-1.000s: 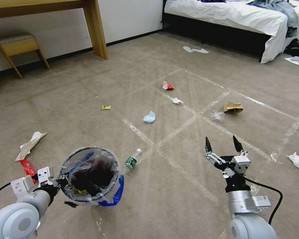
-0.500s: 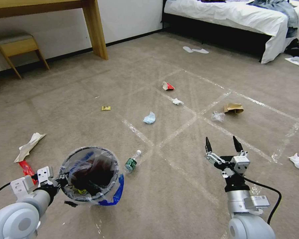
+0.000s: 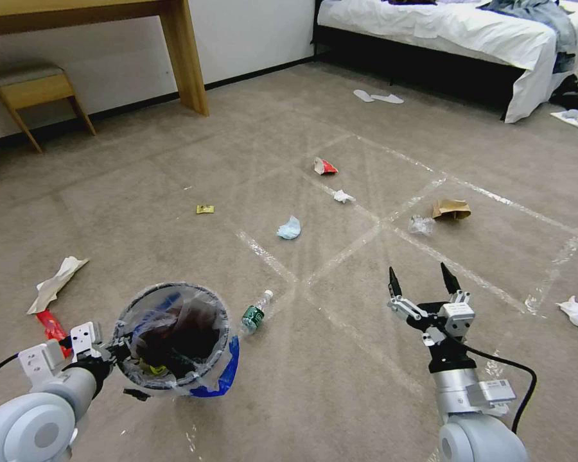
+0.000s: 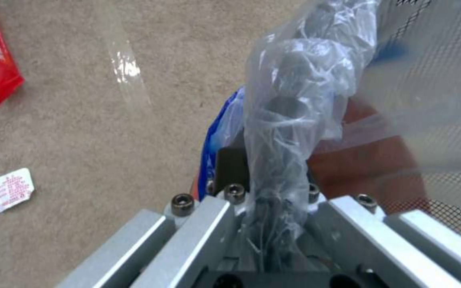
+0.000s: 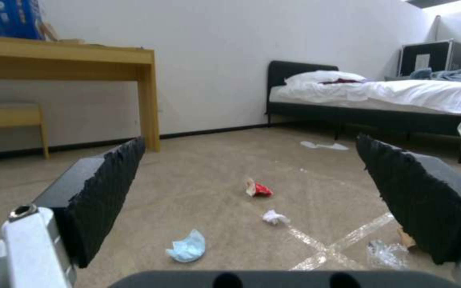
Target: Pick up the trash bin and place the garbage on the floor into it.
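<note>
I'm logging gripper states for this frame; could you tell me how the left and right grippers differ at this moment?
The left gripper is shut on the trash bin, clamping its plastic-lined rim, while the right gripper is open and holds nothing. The left sits low at the robot's left beside the bin; the right hangs over bare floor, fingers pointing toward the blue mask and white tissue. Both share black fingers on metal bodies.

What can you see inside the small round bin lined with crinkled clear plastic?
Inside the small round plastic-lined bin, held at its rim by the left gripper, lie dark reddish contents and a small yellow scrap. The liner's folds hide anything deeper.
</note>
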